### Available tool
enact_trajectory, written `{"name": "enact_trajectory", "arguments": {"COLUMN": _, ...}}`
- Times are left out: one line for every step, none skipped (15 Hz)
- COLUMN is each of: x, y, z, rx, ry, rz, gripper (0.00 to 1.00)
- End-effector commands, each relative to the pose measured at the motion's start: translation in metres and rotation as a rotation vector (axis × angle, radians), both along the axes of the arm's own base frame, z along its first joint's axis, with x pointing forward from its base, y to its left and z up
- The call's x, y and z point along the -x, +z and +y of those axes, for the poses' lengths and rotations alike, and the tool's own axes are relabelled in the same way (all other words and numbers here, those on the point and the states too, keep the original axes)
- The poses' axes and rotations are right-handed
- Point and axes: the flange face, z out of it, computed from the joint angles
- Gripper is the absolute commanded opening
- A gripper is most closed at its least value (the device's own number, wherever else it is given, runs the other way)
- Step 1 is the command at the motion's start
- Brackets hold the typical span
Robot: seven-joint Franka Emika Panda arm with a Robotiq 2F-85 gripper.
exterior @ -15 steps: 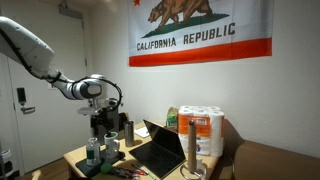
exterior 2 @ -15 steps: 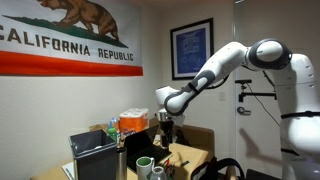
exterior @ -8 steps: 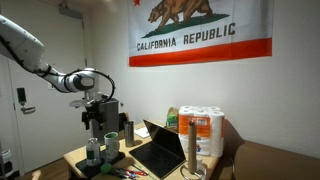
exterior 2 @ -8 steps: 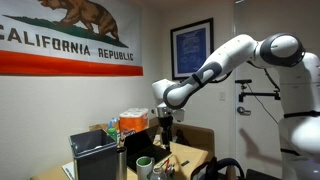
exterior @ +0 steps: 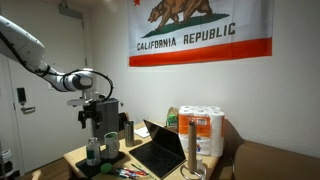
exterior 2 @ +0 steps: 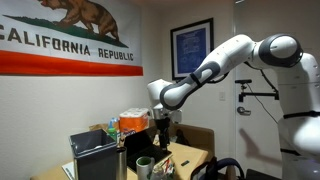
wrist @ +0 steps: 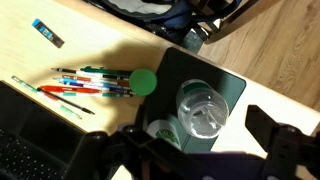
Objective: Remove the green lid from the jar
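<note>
We see the jar standing upright, long axis vertical, its open mouth facing up; the gripper hovers above, jaws spread, empty.

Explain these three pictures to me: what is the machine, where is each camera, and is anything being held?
The machine is a single robot arm steered by a person. At its end is the tool, a clamp with two fingers.

Two pictures come from cameras standing in the room, on different sides of the table. The third comes from a camera on the wrist and looks straight down.

On the table are a laptop, paper-towel rolls, pens, a green lid, and a clear plastic bottle on a dark tray. From above, the jar without its lid can be made out.

The tool hangs above the table, open, holding nothing.
</note>
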Motion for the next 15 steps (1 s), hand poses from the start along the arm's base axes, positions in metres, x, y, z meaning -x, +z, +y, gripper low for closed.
{"name": "enact_trajectory", "arguments": {"x": -0.0091, "y": -0.0015, "z": 0.0099, "rx": -0.049, "ry": 0.033, "rz": 0.028, "gripper": 1.0}}
{"name": "enact_trajectory", "arguments": {"x": -0.0104, "y": -0.0023, "z": 0.0111, "rx": -0.059, "ry": 0.035, "rz": 0.029, "gripper": 1.0}}
{"name": "enact_trajectory", "arguments": {"x": -0.0116, "y": -0.0031, "z": 0.0117, "rx": -0.079, "ry": 0.043, "rz": 0.035, "gripper": 1.0}}
{"name": "enact_trajectory", "arguments": {"x": -0.0129, "y": -0.0031, "z": 0.0119, "rx": -0.106, "ry": 0.055, "rz": 0.038, "gripper": 1.0}}
{"name": "enact_trajectory", "arguments": {"x": -0.0142, "y": -0.0026, "z": 0.0114, "rx": -0.128, "ry": 0.061, "rz": 0.038, "gripper": 1.0}}
{"name": "enact_trajectory", "arguments": {"x": -0.0153, "y": -0.0021, "z": 0.0105, "rx": -0.156, "ry": 0.071, "rz": 0.038, "gripper": 1.0}}
{"name": "enact_trajectory", "arguments": {"x": -0.0162, "y": -0.0008, "z": 0.0096, "rx": -0.18, "ry": 0.079, "rz": 0.037, "gripper": 1.0}}
{"name": "enact_trajectory", "arguments": {"x": -0.0166, "y": 0.0011, "z": 0.0077, "rx": -0.191, "ry": 0.075, "rz": 0.031, "gripper": 1.0}}
{"name": "enact_trajectory", "arguments": {"x": -0.0117, "y": -0.0043, "z": 0.0107, "rx": -0.153, "ry": 0.065, "rz": 0.046, "gripper": 1.0}}
{"name": "enact_trajectory", "arguments": {"x": -0.0131, "y": -0.003, "z": 0.0096, "rx": -0.162, "ry": 0.069, "rz": 0.044, "gripper": 1.0}}
{"name": "enact_trajectory", "arguments": {"x": -0.0138, "y": -0.0023, "z": 0.0089, "rx": -0.165, "ry": 0.067, "rz": 0.043, "gripper": 1.0}}
{"name": "enact_trajectory", "arguments": {"x": -0.0141, "y": -0.0021, "z": 0.0086, "rx": -0.166, "ry": 0.066, "rz": 0.042, "gripper": 1.0}}
{"name": "enact_trajectory", "arguments": {"x": -0.0141, "y": -0.0021, "z": 0.0086, "rx": -0.166, "ry": 0.066, "rz": 0.042, "gripper": 1.0}}
{"name": "enact_trajectory", "arguments": {"x": -0.0141, "y": -0.0021, "z": 0.0086, "rx": -0.166, "ry": 0.065, "rz": 0.042, "gripper": 1.0}}
{"name": "enact_trajectory", "arguments": {"x": -0.0141, "y": -0.0021, "z": 0.0086, "rx": -0.166, "ry": 0.065, "rz": 0.042, "gripper": 1.0}}
